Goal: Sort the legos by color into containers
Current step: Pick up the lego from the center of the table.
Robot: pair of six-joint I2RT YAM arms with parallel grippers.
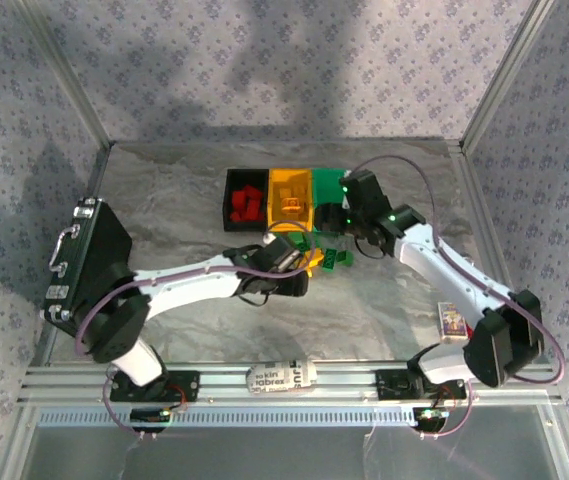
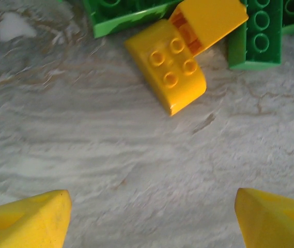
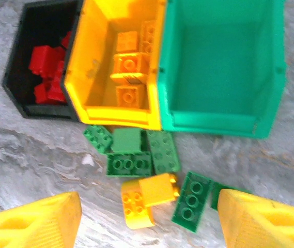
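1. left end effector (image 2: 152, 222) hung low over the bench (image 2: 100, 155), its two yellow fingertips (image 2: 28, 219) spread wide with nothing between them.
2. just ahead of it in the left wrist view lay a yellow four-stud brick (image 2: 167, 70), with a smooth yellow piece (image 2: 209, 20) touching its far corner.
3. green bricks flanked that pair, a long green brick (image 2: 255, 36) on the right and another green brick (image 2: 126, 13) at the top edge, both flat on the bench.
4. right end effector (image 3: 149, 222) was also spread open and gripped nothing, looking down at the bins from the near side.
5. the three containers stood joined in a row at the far middle of the bench: black bin (image 3: 15, 77) left, orange-yellow bin (image 3: 79, 67) centre, green bin (image 3: 214, 62) right.
6. red legos (image 3: 46, 70) sat piled in the black bin, and yellow-orange legos (image 3: 128, 64) sat in the orange-yellow bin.
7. a cluster of loose green legos (image 3: 128, 163) lay on the bench just in front of the orange-yellow bin, and the two yellow pieces lay just nearer than that.
8. from above, a large black case (image 1: 89, 260) stood at the left edge of the bench, well apart from the bins.
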